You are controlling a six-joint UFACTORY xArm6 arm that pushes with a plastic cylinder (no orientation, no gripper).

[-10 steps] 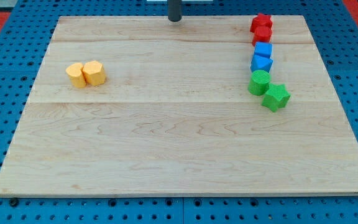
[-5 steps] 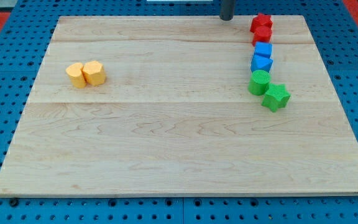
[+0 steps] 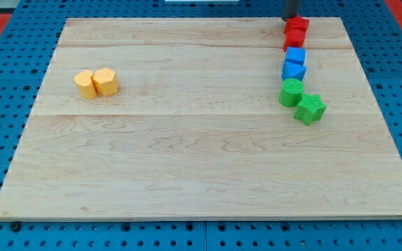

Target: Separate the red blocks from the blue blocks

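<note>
Two red blocks sit stacked in line at the view's top right of the wooden board. Directly below them are two blue blocks: a blue cube and a blue angular block. The lower red block touches or nearly touches the blue cube. My tip is at the view's top edge, right at the top-left corner of the upper red block, apparently touching it.
A green cylinder and a green star-shaped block lie just below the blue blocks. Two orange blocks sit side by side at the view's left. The board's top edge runs close behind the red blocks.
My tip has moved to the right along the board's top edge, from the top middle to the upper red block. The upper red block has moved slightly to the right; no other block has visibly moved.
</note>
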